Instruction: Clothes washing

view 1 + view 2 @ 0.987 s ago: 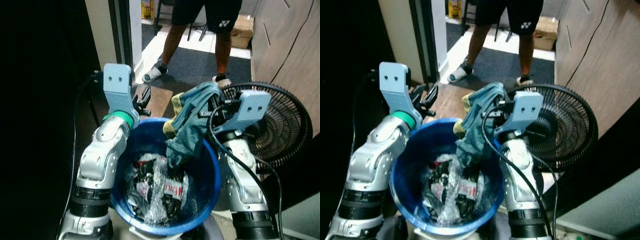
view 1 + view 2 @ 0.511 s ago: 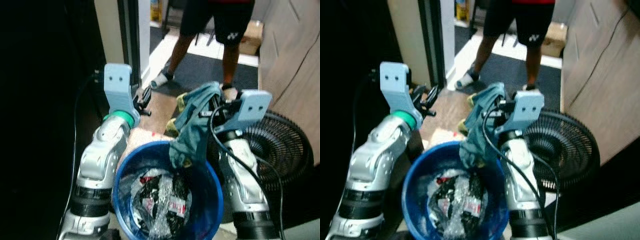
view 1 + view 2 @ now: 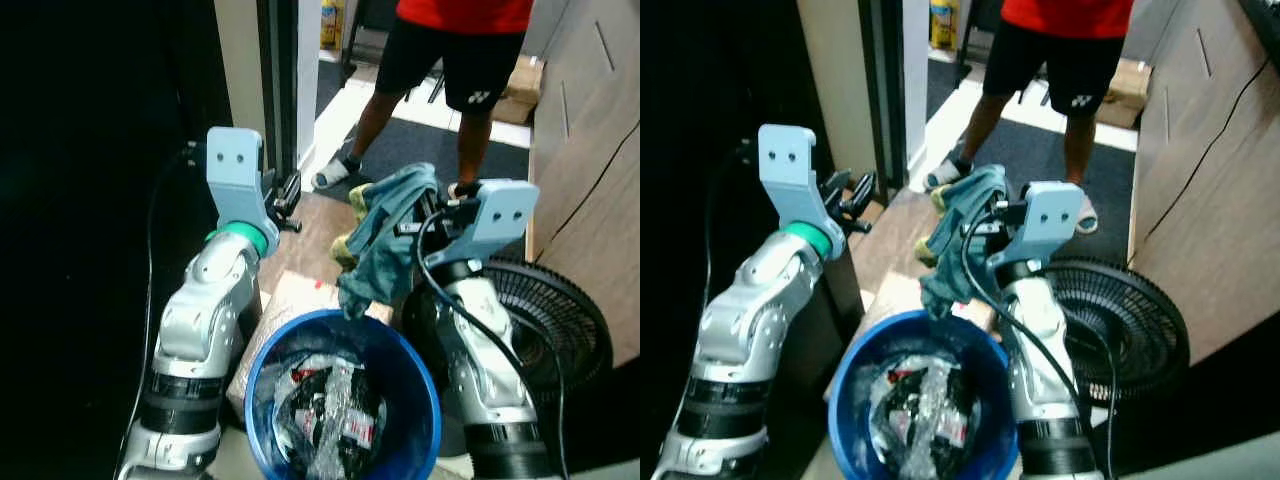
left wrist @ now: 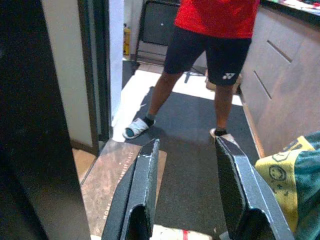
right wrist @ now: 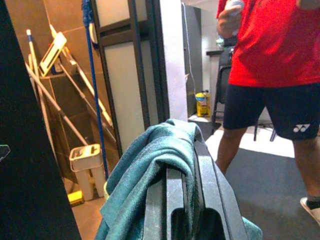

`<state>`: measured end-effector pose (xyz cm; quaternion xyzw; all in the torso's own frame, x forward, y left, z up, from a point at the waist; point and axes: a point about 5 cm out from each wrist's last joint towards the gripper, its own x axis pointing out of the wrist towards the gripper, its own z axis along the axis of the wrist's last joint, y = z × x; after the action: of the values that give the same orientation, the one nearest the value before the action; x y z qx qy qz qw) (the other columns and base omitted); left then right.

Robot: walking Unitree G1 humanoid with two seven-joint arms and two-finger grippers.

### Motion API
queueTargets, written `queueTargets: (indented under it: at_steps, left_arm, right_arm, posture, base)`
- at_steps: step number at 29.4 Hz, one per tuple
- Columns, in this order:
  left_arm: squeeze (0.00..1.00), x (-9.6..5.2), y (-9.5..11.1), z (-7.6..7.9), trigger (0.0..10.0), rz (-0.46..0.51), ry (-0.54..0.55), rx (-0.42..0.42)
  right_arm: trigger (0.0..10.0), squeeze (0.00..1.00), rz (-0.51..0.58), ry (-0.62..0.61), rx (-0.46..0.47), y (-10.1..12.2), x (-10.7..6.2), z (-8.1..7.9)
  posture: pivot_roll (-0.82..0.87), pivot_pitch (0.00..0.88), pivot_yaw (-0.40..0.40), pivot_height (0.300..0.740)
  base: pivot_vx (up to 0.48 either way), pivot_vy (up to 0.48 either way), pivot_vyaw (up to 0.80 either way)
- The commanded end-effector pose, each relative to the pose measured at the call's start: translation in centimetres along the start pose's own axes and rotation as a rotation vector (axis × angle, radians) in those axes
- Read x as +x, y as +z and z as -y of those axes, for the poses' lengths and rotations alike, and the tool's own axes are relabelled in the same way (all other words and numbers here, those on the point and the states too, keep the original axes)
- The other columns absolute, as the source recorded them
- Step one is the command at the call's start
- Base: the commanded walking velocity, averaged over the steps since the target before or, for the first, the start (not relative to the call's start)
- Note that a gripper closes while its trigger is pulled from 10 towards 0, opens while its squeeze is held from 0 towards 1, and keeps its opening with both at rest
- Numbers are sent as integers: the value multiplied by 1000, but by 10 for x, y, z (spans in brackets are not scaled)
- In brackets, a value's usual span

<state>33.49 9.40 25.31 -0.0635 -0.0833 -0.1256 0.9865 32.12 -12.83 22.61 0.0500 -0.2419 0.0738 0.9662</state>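
Observation:
A teal garment with a yellow trim hangs from my right gripper, which is shut on it, held up above the far rim of the blue bucket. The cloth drapes over the black fingers in the right wrist view. Inside the bucket lie dark clothes mixed with crinkled clear plastic. My left gripper is raised to the left of the garment, open and empty, its fingers apart.
A person in a red shirt and black shorts stands ahead on a dark mat. A black floor fan sits right of the bucket. A dark door frame is at left, wooden cabinets at right. Mops lean in a side room.
The camera view has risen and pulled back, so the bucket and fan now sit lower in the picture. The garment's hem has come up out of the bucket.

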Motion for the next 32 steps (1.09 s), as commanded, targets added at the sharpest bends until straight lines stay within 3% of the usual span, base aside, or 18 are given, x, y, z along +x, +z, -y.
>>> queueTargets:
  at_steps: [1,18,32]
  left_arm:
    - [0,-1,-5,0,10000,-25,-3,-3]
    - [0,-1,-8,0,10000,-30,2,-2]
    - [0,0,3,-4,10000,9,12,11]
  right_arm:
    - [10000,0,-3,-2,-6,0,-1,0]
    - [10000,0,-5,5,-12,-1,0,-2]
    - [10000,0,17,-35,-28,4,0,2]
  posture:
    - [112,55,19,725]
    - [109,44,16,740]
    - [106,46,19,740]
  base:
    - [0,0,0]
    - [0,0,0]
    - [0,0,0]
